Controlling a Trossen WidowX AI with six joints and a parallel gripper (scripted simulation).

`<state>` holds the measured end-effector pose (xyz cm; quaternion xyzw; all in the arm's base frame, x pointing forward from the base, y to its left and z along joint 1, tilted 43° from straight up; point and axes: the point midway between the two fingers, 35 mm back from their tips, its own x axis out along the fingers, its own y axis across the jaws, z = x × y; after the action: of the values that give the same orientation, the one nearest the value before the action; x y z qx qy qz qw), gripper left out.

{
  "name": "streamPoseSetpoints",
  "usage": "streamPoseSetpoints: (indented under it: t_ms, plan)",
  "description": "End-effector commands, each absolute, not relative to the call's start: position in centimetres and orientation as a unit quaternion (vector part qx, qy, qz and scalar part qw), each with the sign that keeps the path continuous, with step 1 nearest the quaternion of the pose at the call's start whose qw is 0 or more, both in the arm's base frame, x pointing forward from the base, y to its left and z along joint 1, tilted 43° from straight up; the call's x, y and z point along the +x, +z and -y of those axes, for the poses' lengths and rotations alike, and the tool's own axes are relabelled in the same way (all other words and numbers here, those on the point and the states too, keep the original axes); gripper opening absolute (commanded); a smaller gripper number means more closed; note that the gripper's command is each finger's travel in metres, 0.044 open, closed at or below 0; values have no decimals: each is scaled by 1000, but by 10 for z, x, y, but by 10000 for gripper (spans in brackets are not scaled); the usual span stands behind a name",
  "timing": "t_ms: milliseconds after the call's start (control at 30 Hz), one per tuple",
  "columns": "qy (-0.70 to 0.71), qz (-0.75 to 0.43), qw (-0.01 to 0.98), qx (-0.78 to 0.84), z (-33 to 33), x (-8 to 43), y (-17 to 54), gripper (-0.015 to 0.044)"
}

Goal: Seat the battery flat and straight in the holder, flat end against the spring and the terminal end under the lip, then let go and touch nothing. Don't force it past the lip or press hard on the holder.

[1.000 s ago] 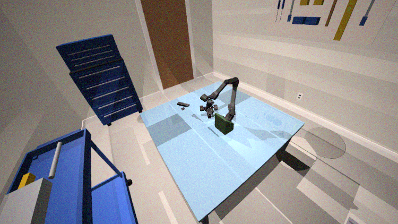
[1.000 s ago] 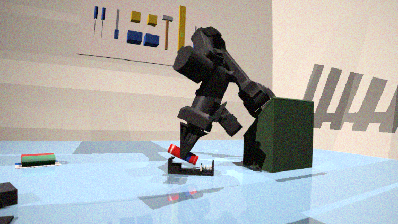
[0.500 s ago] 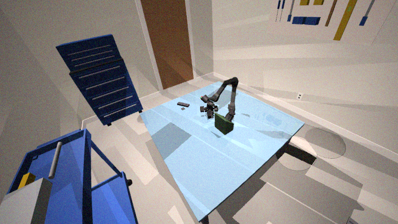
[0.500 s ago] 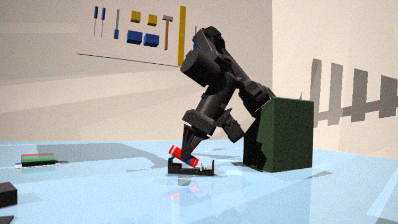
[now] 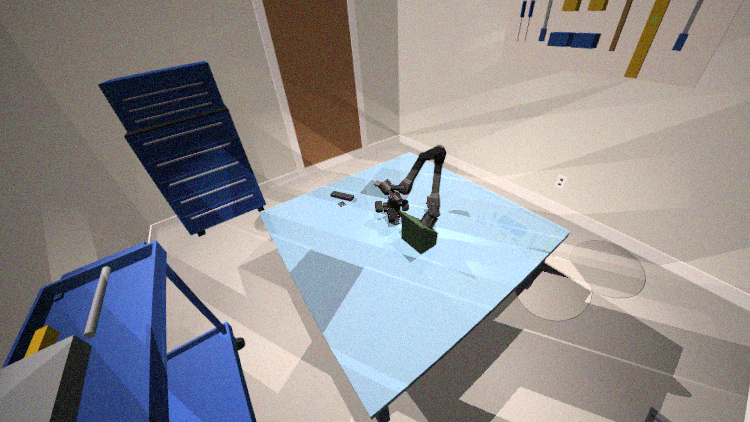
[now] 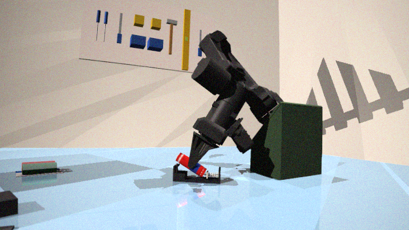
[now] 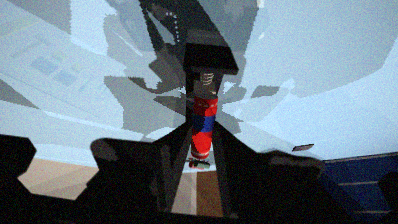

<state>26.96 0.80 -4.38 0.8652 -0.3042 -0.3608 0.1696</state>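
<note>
A red battery with a blue band (image 6: 183, 158) (image 7: 202, 140) is held tilted over the black holder (image 6: 197, 180) (image 7: 210, 56). Its lower end is down inside the holder, right beside the spring (image 6: 212, 175) (image 7: 207, 79); whether they touch I cannot tell. Its other end is raised above the lip end (image 6: 175, 170) of the holder, not under the lip. My gripper (image 6: 193, 166) (image 7: 202, 123) is shut on the battery's middle and leans over the holder. In the wrist view the battery lines up roughly with the holder. The top view shows the battery and holder too small to judge.
A dark green block (image 5: 418, 237) (image 6: 300, 143) stands to the right of the holder, by the arm's base. A red and green object (image 6: 39, 168) lies on a thin plate far left in the exterior view. A dark box (image 6: 7, 203) is at that view's left edge.
</note>
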Motion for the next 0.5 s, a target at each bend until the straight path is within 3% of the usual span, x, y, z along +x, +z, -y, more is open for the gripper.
streamPoseSetpoints:
  t_ms: [0, 467]
  plan:
    - [-361, 303, 174, 865, -6, 266, -45, 68]
    - [-363, 294, 172, 868, -8, 254, -51, 68]
